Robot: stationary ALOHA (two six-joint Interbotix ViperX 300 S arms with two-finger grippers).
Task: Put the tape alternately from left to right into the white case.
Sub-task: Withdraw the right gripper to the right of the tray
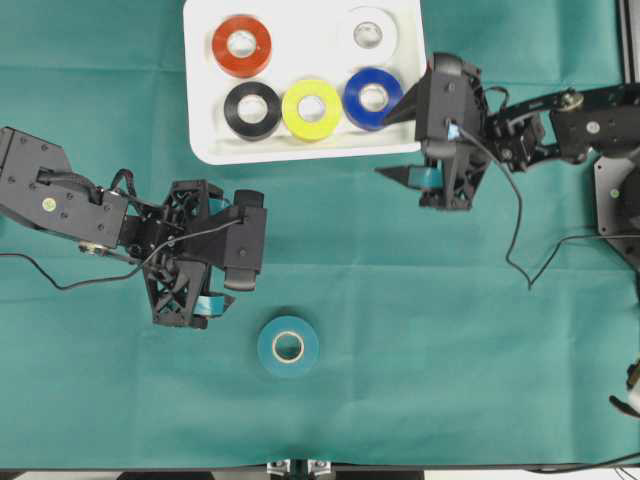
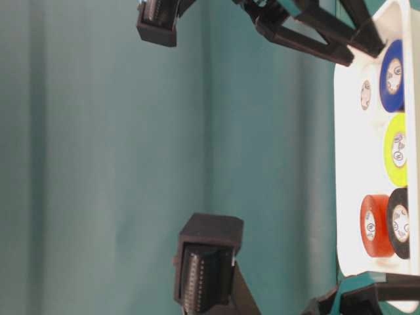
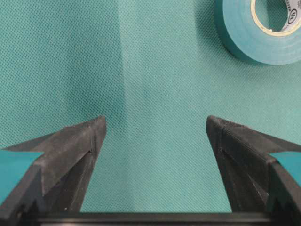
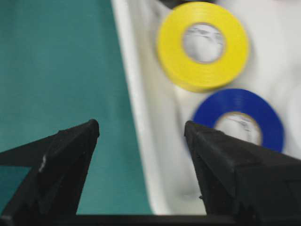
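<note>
The white case (image 1: 200, 100) holds an orange-red roll (image 1: 241, 46), a white roll (image 1: 367, 35), a black roll (image 1: 252, 110), a yellow roll (image 1: 312, 109) and a blue roll (image 1: 373, 97). A teal roll of tape (image 1: 288, 346) lies flat on the green cloth, below and right of my left gripper (image 1: 213, 255). That gripper (image 3: 156, 125) is open over bare cloth, with the teal roll (image 3: 263, 33) ahead to its right. My right gripper (image 1: 392, 140) is open and empty, straddling the case's rim (image 4: 136, 103) by the blue roll (image 4: 240, 117) and the yellow roll (image 4: 202, 44).
Green cloth covers the whole table. A black cable (image 1: 520, 240) trails from the right arm across the cloth. The table's front edge (image 1: 300, 468) runs well below the teal roll. Part of another device (image 1: 625, 385) shows at the right edge.
</note>
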